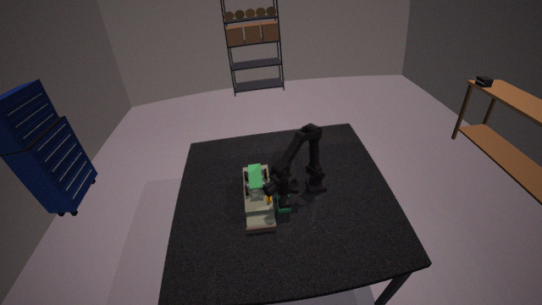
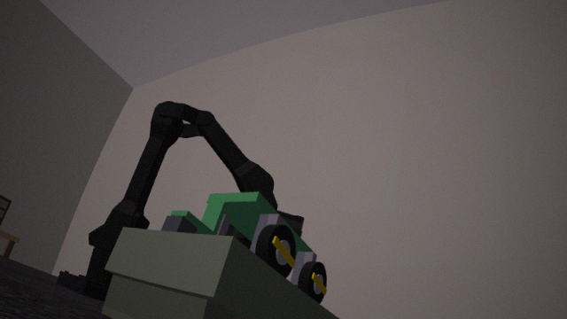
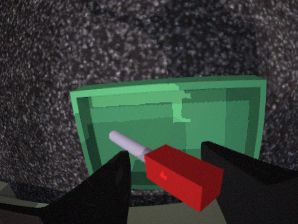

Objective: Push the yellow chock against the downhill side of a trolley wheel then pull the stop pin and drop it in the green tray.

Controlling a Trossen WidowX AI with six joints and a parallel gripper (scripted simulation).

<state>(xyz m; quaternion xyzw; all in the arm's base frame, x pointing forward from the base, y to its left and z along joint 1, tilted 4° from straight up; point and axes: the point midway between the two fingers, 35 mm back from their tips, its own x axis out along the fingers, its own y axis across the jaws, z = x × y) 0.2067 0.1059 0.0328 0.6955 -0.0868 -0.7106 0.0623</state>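
The gripper is part open, low over the green tray. The stop pin's red head is between the fingers, with a gap at the left finger and overlapping the right finger in view. Its grey shaft slants toward the tray; the pin looks loose and leaning. The trolley stands on the ramp. The chock's orange handle shows on the ramp by the trolley's near right wheel; its base and any contact are hidden.
The tray sits on the black table right against the ramp's side. The arm reaches over from its base behind and right of the tray. The trolley's raised body is just left of the wrist.
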